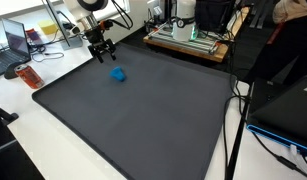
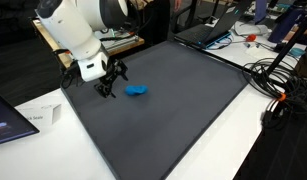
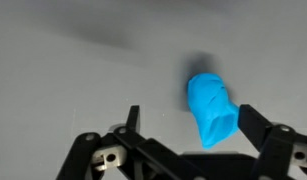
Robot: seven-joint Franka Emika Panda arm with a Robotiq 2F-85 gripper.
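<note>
**Desk:** What carries the scene?

**Photographer:** A white table (image 1: pixel 33 140). A large dark grey rectangular mat (image 1: pixel 133 120) lies flat on it and covers most of the top, as both exterior views show.

**Desk:** And on the mat?

**Photographer:** A small bright blue lumpy object (image 1: pixel 117 74) rests directly on the grey surface, towards one edge.

**Desk:** Off the mat?

**Photographer:** An orange-red oblong object (image 1: pixel 31 76) lies just beside a mat corner. Black cables (image 1: pixel 230 135) trail along the white tabletop by the mat's side.

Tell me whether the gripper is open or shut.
Open: the gripper hovers with fingers wide apart, clear of the blue object.
</note>
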